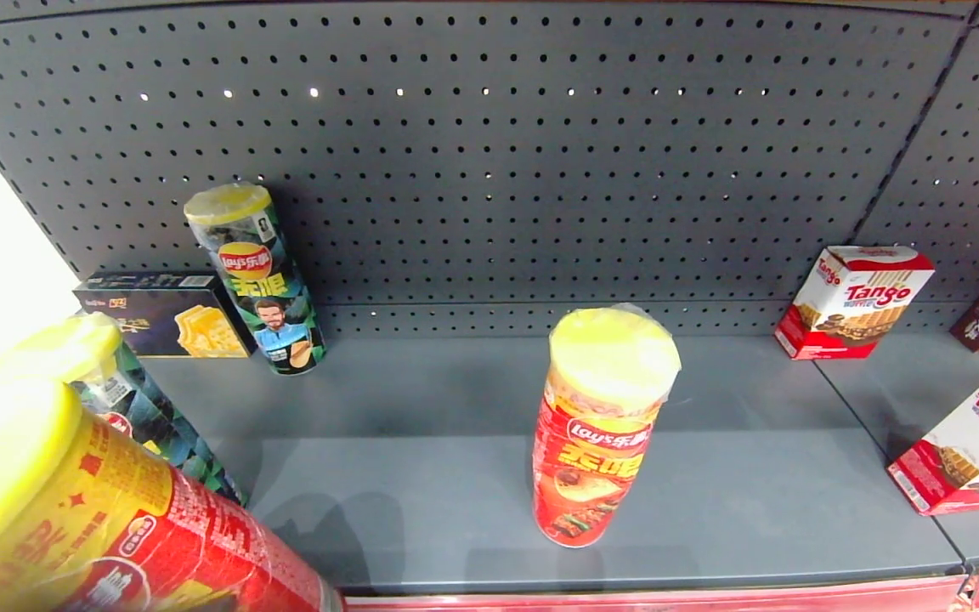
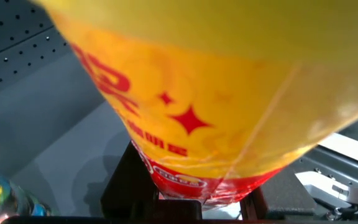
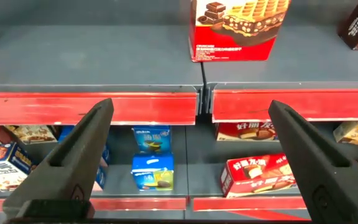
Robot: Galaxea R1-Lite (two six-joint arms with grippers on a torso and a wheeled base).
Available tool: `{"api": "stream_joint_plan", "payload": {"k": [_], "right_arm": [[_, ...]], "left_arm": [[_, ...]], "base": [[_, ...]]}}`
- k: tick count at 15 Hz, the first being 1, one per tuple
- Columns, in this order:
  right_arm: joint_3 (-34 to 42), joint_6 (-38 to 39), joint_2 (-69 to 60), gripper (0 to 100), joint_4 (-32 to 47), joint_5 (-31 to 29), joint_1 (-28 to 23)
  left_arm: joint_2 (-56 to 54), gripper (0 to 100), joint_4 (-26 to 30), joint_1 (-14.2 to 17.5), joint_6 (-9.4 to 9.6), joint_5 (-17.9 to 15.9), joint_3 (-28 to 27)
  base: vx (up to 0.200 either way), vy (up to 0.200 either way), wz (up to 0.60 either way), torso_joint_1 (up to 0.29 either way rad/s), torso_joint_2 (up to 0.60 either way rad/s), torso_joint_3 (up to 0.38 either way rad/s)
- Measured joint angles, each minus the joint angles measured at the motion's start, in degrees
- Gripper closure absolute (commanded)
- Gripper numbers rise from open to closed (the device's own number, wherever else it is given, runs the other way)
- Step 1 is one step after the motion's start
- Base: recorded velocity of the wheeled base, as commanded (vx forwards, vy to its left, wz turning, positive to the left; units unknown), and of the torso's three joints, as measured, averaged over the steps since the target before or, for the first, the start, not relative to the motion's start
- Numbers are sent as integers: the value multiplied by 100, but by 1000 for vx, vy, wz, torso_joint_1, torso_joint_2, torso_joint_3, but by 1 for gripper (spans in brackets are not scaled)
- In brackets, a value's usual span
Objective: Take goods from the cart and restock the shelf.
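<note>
Grey metal shelf (image 1: 421, 476) with a perforated back panel is spanning the head view. Left gripper (image 2: 194, 198) is holding a red-and-yellow cylindrical crisp canister (image 1: 73, 518) with a yellow plastic lid, tilted at the lower left of the frame; its dark fingers are gripping the canister's middle. Right gripper (image 3: 190, 106) is hanging empty, fingers spread wide, facing the red price rail (image 3: 92, 106).

Judgement: the placing step is in hand. The next move is calling for bringing the canister upright over bare deck and setting it down.

A green-and-black canister (image 1: 128, 399) is sitting just beside the held one and is crowding the approach. A matching red canister (image 1: 600, 425) is occupying the centre. A white-and-red wafer box (image 1: 855, 302) is sitting at the right, well apart.
</note>
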Motion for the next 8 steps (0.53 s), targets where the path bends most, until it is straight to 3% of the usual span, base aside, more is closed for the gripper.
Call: {"api": "stream_joint_plan", "payload": {"k": [4,8], "right_arm": [[0,0,-4,0,0,-2,0],[0,0,-4,0,0,0,0]], "left_arm": [[813,100,-29,-1,63,28,-646],[1891,100,-29,-22,668,20,-1510]], "base": [[0,0,0,0,0,0],[0,0,0,0,0,0]]}}
